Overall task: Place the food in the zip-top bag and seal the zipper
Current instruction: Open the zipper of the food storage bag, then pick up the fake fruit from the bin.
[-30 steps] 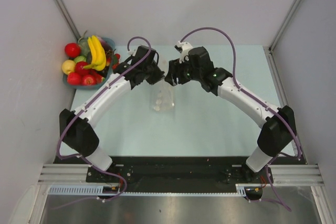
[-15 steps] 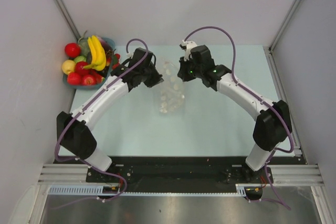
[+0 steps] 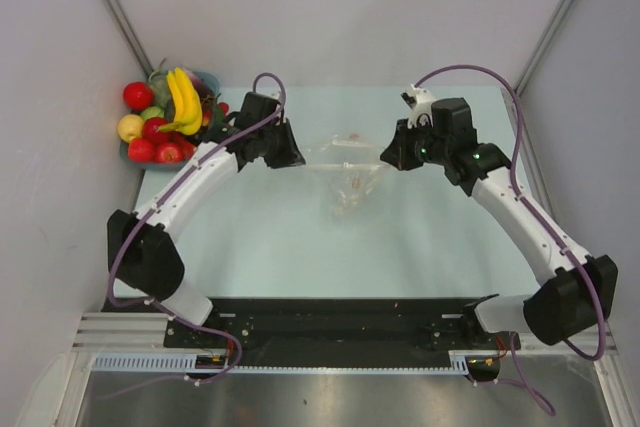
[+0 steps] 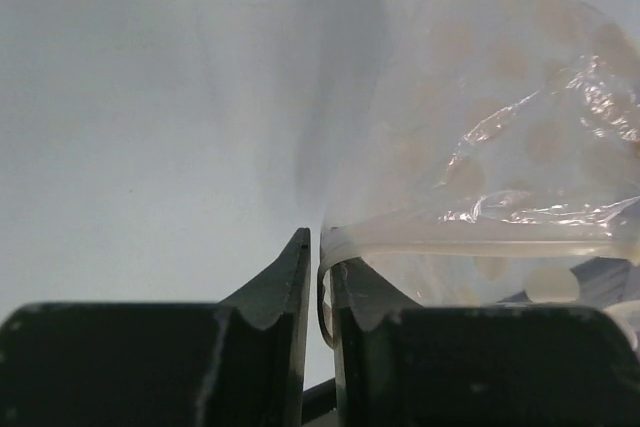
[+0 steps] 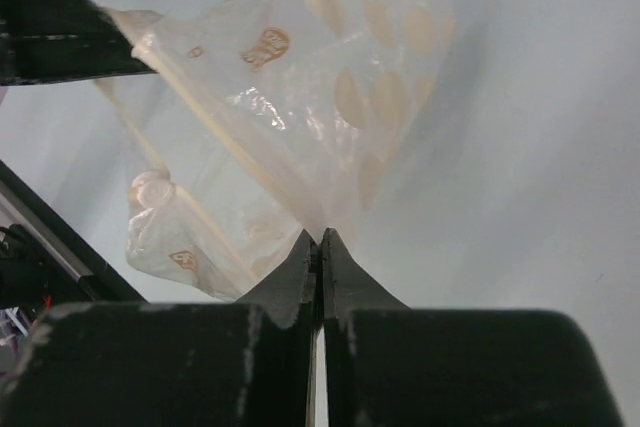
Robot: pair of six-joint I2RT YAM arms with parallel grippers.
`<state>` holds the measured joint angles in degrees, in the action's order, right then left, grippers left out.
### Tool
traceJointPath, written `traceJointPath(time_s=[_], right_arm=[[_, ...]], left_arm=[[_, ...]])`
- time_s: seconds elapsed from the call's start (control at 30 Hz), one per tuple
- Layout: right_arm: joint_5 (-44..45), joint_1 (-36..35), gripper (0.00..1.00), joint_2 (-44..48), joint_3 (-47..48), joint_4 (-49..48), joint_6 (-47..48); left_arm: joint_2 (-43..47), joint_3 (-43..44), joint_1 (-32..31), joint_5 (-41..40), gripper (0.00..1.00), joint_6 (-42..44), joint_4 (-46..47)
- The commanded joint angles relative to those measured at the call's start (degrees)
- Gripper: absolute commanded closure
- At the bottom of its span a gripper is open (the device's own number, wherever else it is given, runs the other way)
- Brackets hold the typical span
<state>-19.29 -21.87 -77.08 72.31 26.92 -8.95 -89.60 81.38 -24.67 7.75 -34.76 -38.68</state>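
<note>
Between our left gripper [image 4: 318,259] and right gripper [image 5: 321,243] we hold the zip-top bag [image 3: 348,173] stretched, left jaws pinching one end of its zipper [image 4: 480,245], right jaws pressed together seemingly on the opposite edge, the food [image 3: 183,99] well beyond the left jaws.

R arm [image 3: 520,212] swung out from centre to right side of frame. R fingers [image 3: 384,158] now well apart from L fingers [image 3: 297,156]. zip-top bag [image 3: 345,172] was a narrow bunch mid-frame, now stretched wide btwn both, top edge taut, body shifted lower-right.
</note>
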Motion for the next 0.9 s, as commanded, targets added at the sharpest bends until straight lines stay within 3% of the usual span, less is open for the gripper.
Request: traceJointPath(time_s=[0.0, 0.23, 0.33, 0.43, 0.53, 0.57, 0.63, 0.67, 0.77, 0.87], right_arm=[[1.4, -1.1, 1.00, 4.0, -2.4, 2.7, -0.3], [4.1, -4.1, 1.00, 1.1, -6.4, -1.0, -5.6], [5.2, -4.2, 1.00, -1.2, -6.2, -2.2, -6.7], [5.8, -4.8, 1.00, -3.5, -5.3, -3.4, -7.0], [5.8, -4.9, 1.00, -5.0, -4.6, -4.2, -7.6], [6.0, -5.0, 1.00, -5.1, -4.5, -4.6, -7.7], [5.9, -5.1, 1.00, -5.4, -4.2, -5.6, -8.1], [6.0, -5.2, 1.00, -5.6, -4.3, -5.9, -8.6], [5.9, -5.2, 1.00, -5.8, -4.0, -7.3, -9.2], [6.4, -5.4, 1.00, -6.4, -3.8, -8.5, -9.9]], left_arm=[[-4.5, 0.4, -0.5, 6.2, 0.82, 10.0, 0.3], [-7.9, -1.8, -2.8, 17.0, 0.77, 12.2, 9.4], [-8.7, -1.9, -2.8, 18.4, 0.76, 14.0, 9.5], [-9.3, 0.6, -1.4, 19.4, 0.68, 17.5, 5.9], [-8.1, 1.9, 2.2, 23.5, 0.47, 20.5, 3.3], [-6.6, 1.8, 3.4, 24.8, 0.30, 21.1, 3.6], [-4.2, 1.2, 6.6, 28.5, 0.17, 22.3, 4.9], [-1.9, 1.2, 7.5, 28.5, 0.01, 22.9, 5.3], [1.3, 2.6, 12.7, 29.6, 0.00, 24.1, 7.0], [1.1, 7.9, 24.4, 32.5, 0.00, 21.3, 9.9]])
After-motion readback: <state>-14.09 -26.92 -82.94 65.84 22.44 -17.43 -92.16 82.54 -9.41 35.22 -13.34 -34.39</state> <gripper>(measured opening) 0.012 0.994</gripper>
